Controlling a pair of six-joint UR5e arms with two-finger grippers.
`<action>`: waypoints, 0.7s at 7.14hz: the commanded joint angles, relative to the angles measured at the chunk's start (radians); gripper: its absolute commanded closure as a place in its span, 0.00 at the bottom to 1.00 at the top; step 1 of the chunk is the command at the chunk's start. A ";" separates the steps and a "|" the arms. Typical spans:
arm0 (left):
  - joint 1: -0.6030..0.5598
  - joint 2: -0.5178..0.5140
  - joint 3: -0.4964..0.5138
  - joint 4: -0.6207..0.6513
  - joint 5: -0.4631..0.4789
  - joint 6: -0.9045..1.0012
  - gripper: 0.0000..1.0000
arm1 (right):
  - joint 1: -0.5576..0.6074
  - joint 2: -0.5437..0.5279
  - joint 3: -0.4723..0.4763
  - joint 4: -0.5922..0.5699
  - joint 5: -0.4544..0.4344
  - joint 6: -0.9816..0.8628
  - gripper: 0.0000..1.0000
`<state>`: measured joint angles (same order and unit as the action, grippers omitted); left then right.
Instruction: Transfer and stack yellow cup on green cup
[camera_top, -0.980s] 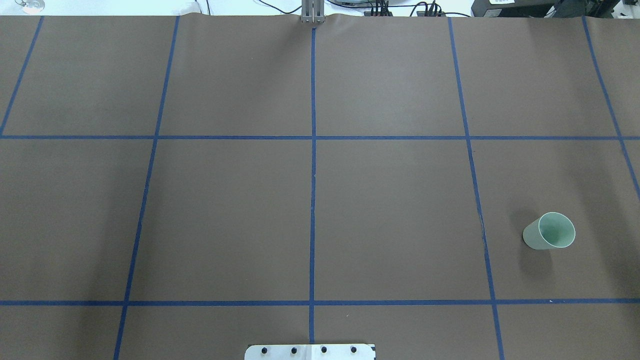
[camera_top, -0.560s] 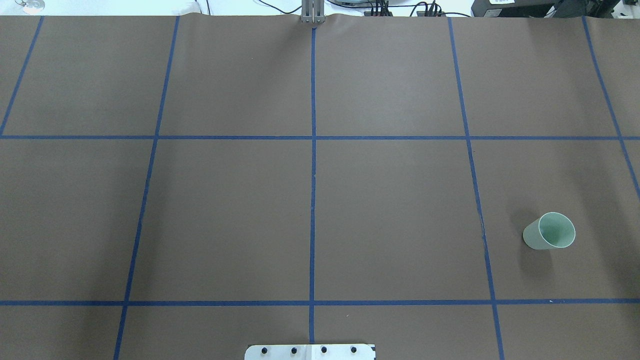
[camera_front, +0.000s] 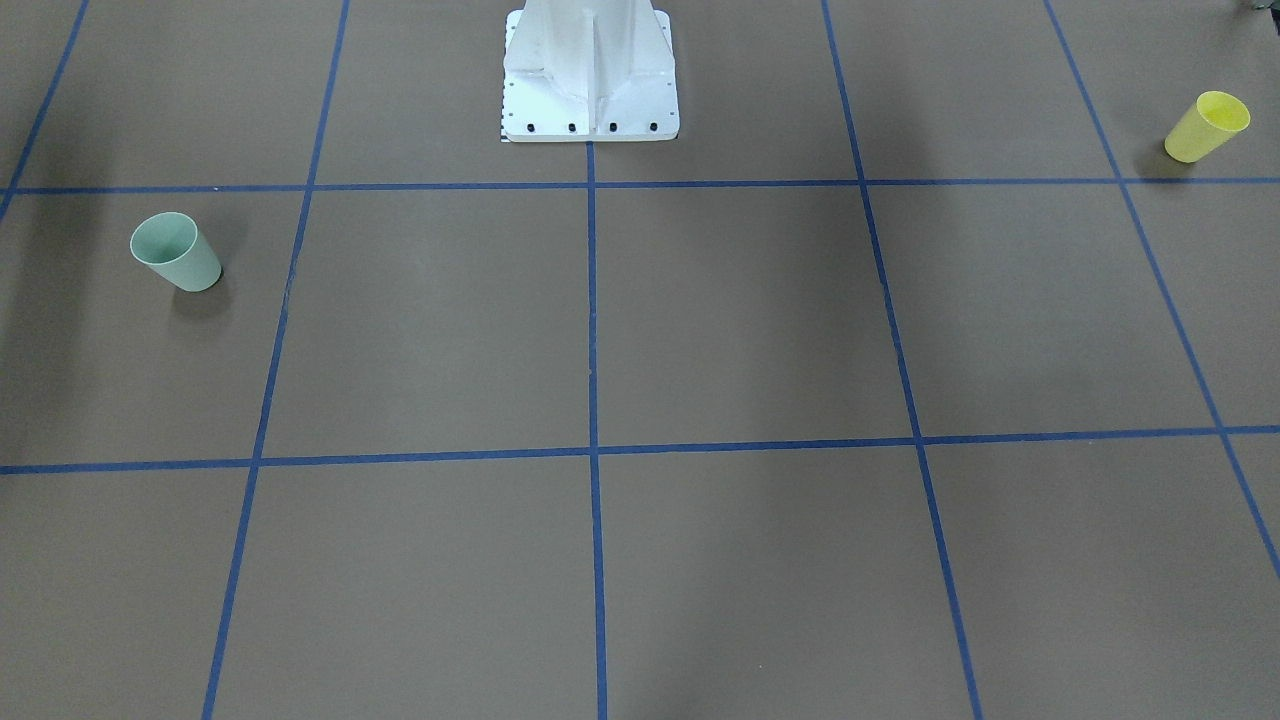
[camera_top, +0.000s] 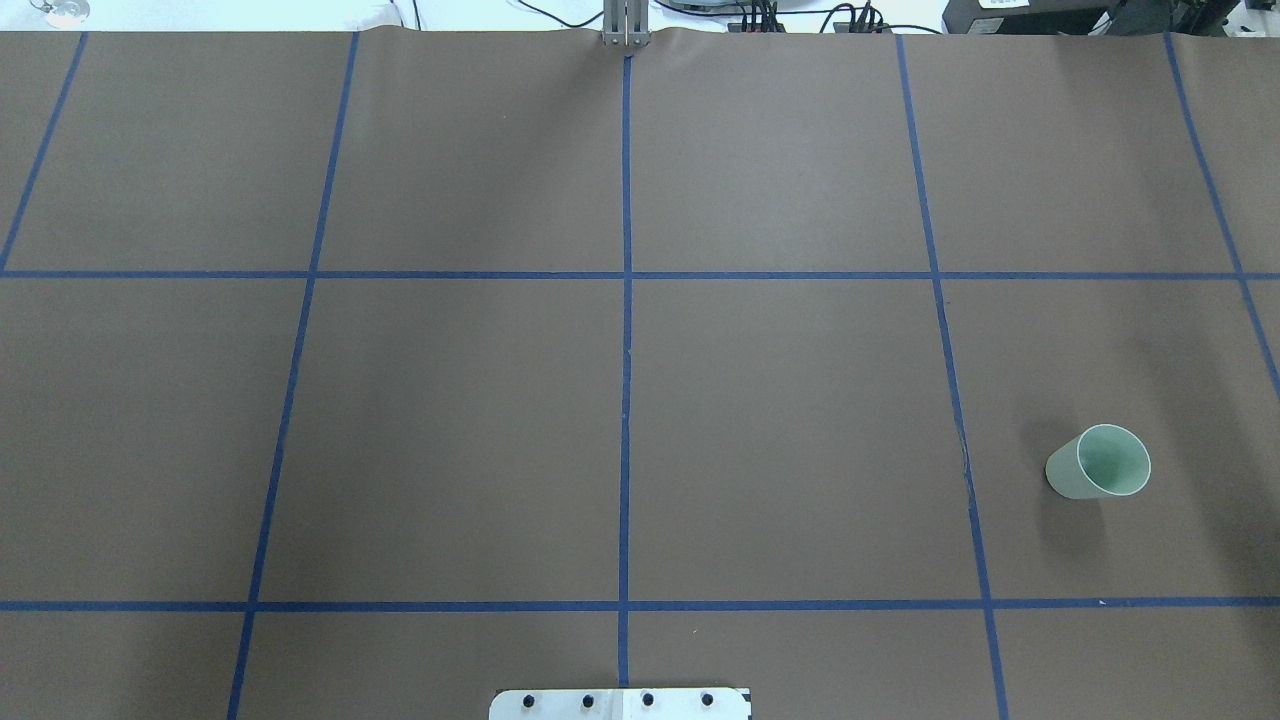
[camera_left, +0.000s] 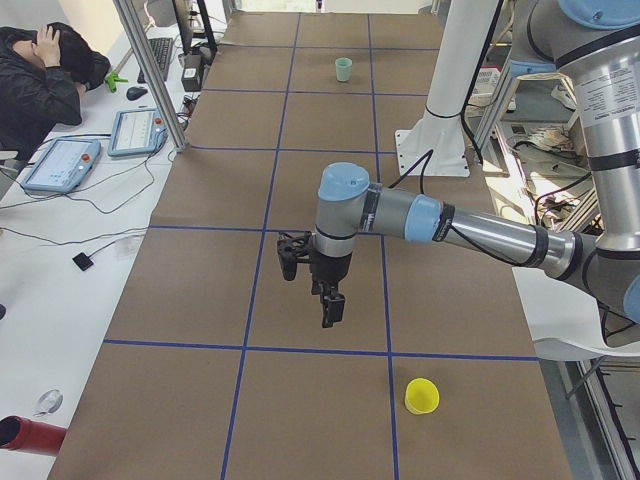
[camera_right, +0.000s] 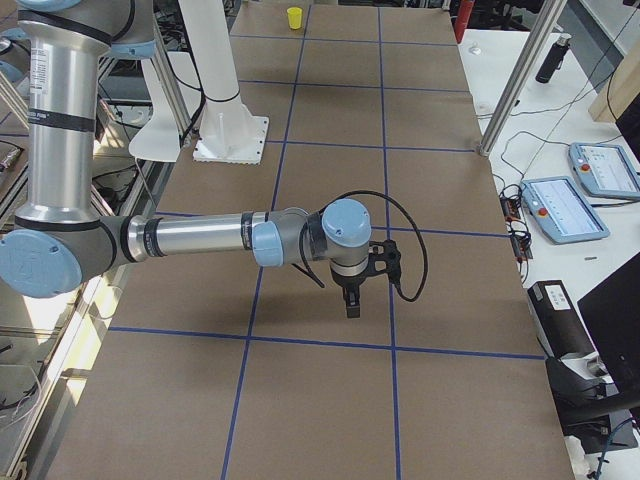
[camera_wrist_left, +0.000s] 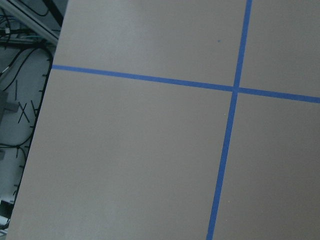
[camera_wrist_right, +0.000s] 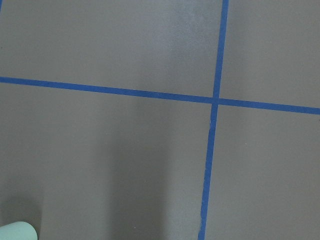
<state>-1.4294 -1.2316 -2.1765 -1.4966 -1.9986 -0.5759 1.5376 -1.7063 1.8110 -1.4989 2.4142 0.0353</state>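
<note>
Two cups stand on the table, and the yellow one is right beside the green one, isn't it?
No. Both stand on the table, but the yellow cup is far from the green cup, at the opposite end. The exterior front-facing view shows this.

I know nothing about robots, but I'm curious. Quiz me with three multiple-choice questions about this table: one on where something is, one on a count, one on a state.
1. Where does the green cup stand on the table?
A. toward the robot's right end
B. in the middle
C. toward the robot's left end

2. How many cups are there?
A. one
B. two
C. four

3. How is the yellow cup?
A. stacked on the green cup
B. lying on its side
C. upright and alone, mouth up

Answers:
1 A: the overhead view shows it far on the right.
2 B: the front-facing view shows one green and one yellow.
3 C: it stands at the opposite end from the green cup.
</note>
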 joint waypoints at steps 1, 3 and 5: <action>0.229 0.087 -0.091 0.029 0.159 -0.430 0.00 | -0.001 -0.006 -0.001 -0.001 0.003 0.002 0.00; 0.422 0.154 -0.101 0.032 0.304 -0.786 0.00 | -0.001 -0.019 -0.004 -0.001 0.006 0.003 0.00; 0.687 0.201 -0.097 0.163 0.397 -1.224 0.00 | -0.001 -0.042 -0.007 -0.001 0.026 0.003 0.00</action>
<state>-0.9009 -1.0531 -2.2747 -1.4169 -1.6485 -1.5363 1.5370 -1.7373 1.8071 -1.4996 2.4318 0.0381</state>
